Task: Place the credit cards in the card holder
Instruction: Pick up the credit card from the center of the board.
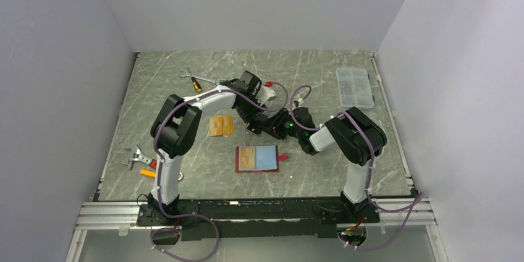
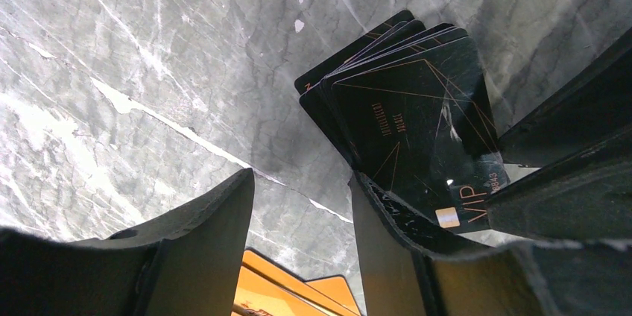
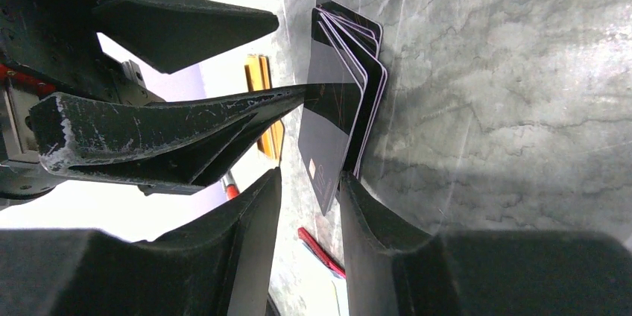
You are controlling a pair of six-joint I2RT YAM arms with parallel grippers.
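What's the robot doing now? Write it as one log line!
left gripper: open, at black cards | right gripper: open, straddling top card | holder: open | orange cards: on table

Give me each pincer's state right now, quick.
Left pincer: open, nothing between its fingers, one fingertip against the black cards.
Right pincer: open, straddling one of those cards, not yet pinched.

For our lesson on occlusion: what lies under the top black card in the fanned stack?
More black cards, fanned so only their edges show, lying on the marble table. Their faces and exact count are covered by the top black card.
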